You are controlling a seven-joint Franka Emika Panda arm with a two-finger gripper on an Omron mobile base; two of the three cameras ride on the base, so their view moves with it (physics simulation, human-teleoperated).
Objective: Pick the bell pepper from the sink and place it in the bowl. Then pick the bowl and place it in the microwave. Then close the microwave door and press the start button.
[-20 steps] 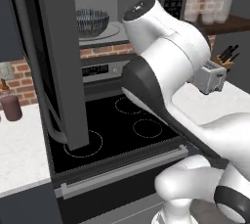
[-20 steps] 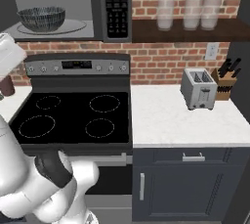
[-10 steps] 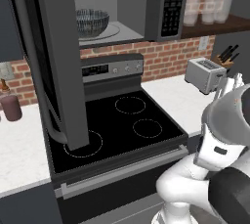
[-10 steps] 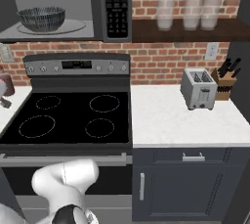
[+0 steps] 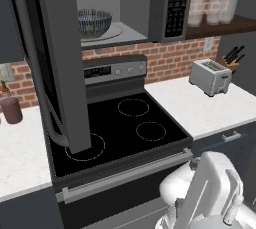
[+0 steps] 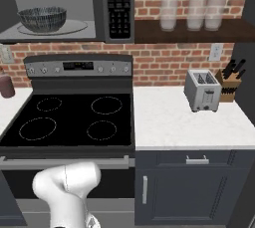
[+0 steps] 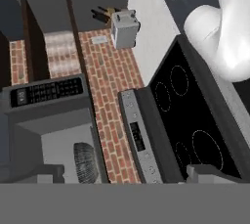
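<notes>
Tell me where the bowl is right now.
The bowl sits inside the open microwave above the stove, on the left of its cavity in both base views, left of the black keypad strip.

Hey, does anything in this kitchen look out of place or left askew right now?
One thing: the microwave door hangs wide open over the stove, with the bowl sitting inside the microwave. The toaster and knife block stand upright on the counter; nothing looks spilled or damaged.
</notes>
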